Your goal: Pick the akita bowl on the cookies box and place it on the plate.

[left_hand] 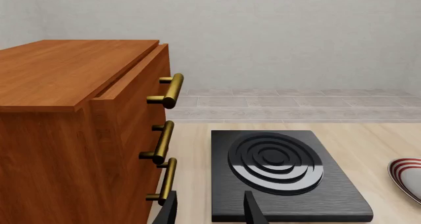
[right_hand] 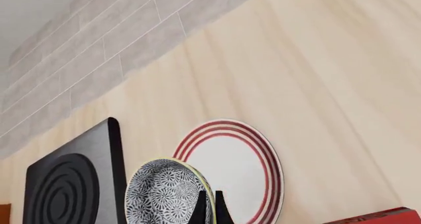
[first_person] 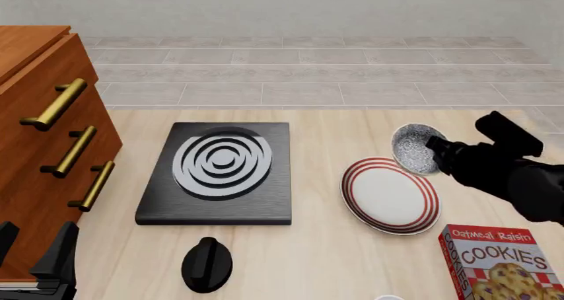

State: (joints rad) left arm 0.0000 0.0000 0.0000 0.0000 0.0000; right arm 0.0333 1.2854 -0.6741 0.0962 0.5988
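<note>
Cookies box [first_person: 498,263] cut by frame edge (also left pincer [first_person: 35,260]).

Both arms are matte black: the right arm [first_person: 520,174] blocky and angular, each gripper with 2 thin tapered fingers [left_hand: 253,209].

Bright even light, sharp renders, faint shadows.

- The cabinet [first_person: 44,141] stands at the table's [first_person: 326,260] left edge, its 3 handles facing right.
- The stove [first_person: 220,174] lies just right of it, with a knob [first_person: 207,265] in front.
- The plate [first_person: 389,195] lies right of the stove.
- The cookies box [first_person: 498,263] lies at the front right, nearer than the plate.
- The akita bowl [first_person: 413,148] hangs tilted in the right pincer [first_person: 438,148], over the plate's far right rim.
</note>
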